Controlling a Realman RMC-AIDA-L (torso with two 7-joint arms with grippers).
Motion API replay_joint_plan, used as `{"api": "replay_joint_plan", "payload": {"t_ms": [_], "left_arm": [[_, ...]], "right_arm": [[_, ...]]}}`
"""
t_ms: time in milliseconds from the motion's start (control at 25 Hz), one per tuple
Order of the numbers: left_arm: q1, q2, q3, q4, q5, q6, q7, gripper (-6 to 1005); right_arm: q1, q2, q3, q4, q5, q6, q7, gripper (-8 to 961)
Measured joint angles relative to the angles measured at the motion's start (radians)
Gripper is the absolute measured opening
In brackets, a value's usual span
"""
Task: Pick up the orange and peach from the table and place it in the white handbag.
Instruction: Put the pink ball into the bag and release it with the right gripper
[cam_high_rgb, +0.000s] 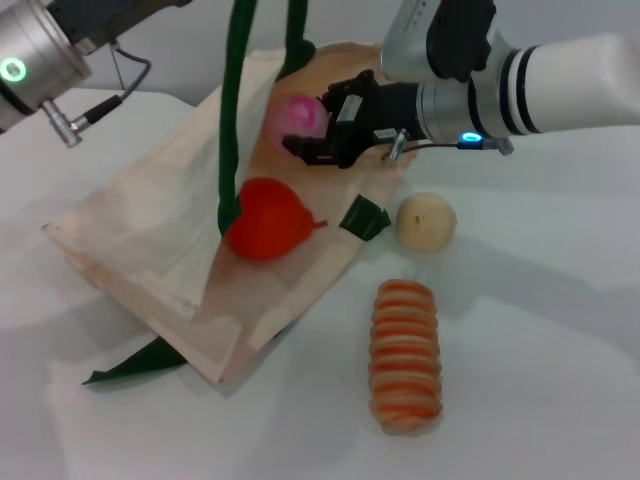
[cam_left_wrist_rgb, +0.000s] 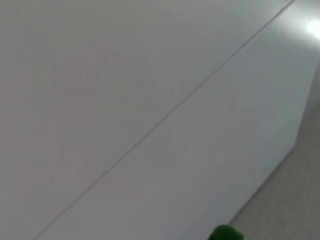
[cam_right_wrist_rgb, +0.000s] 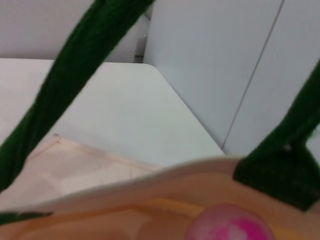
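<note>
Head view: white handbag (cam_high_rgb: 150, 235) lying flat and slanted across the white table (cam_high_rgb: 540, 330), mouth held open, dark green handles (cam_high_rgb: 238, 110) rising straight up out of the top edge. Left arm (cam_high_rgb: 35, 60) showing only as a silver wrist at the upper left, gripper out of sight. Right gripper (cam_high_rgb: 305, 145) reaching in from the right over the bag's opening, black fingers pinching the peach (cam_high_rgb: 298, 116), pink with a magenta patch, just above the bag's inner lining. Orange (cam_high_rgb: 266, 219) sitting in the bag's mouth, touching one green handle, stem tip pointing toward a green strap end (cam_high_rgb: 364, 217). Pale cream ball (cam_high_rgb: 425, 221) resting on the table just beside that strap end, outside the bag. Orange-and-cream striped bread loaf (cam_high_rgb: 405, 354) lying nearer, well apart from the bag's mouth.

Left wrist view: looking at pale wall panels (cam_left_wrist_rgb: 150, 100); only a green scrap (cam_left_wrist_rgb: 226, 233) at the frame edge. Left jaws: cannot tell.

Right wrist view: peering over the bag's cream rim (cam_right_wrist_rgb: 150, 182); peach top (cam_right_wrist_rgb: 230, 225) showing close against the camera, green handles (cam_right_wrist_rgb: 65, 90) crossing in front, table beyond.
</note>
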Motion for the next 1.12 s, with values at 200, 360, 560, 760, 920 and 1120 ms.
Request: {"api": "replay_joint_plan", "payload": {"t_ms": [200, 360, 560, 760, 920, 1120], "left_arm": [[-0.024, -0.006, 0.000, 0.000, 0.020, 0.001, 0.000, 137], [-0.042, -0.007, 0.000, -0.022, 0.038, 0.012, 0.005, 141], [-0.040, -0.007, 0.000, -0.024, 0.045, 0.015, 0.009, 146], [-0.022, -0.007, -0.002, -0.024, 0.040, 0.024, 0.025, 151], [0.008, -0.007, -0.011, -0.024, 0.034, 0.030, 0.032, 155], [0.051, -0.002, -0.014, -0.019, 0.003, 0.030, 0.032, 161]], "right_arm": [[0.018, 0.001, 0.016, 0.024, 0.000, 0.086, -0.001, 544], [0.028, 0.002, 0.019, 0.052, 0.000, 0.213, -0.001, 544], [0.022, 0.003, 0.021, 0.052, 0.000, 0.240, -0.001, 543], [0.021, 0.001, 0.022, 0.052, -0.003, 0.237, -0.007, 543], [0.013, 0.000, 0.020, 0.063, -0.005, 0.220, -0.008, 543], [-0.011, -0.005, 0.014, 0.057, -0.005, 0.142, -0.001, 543]]}}
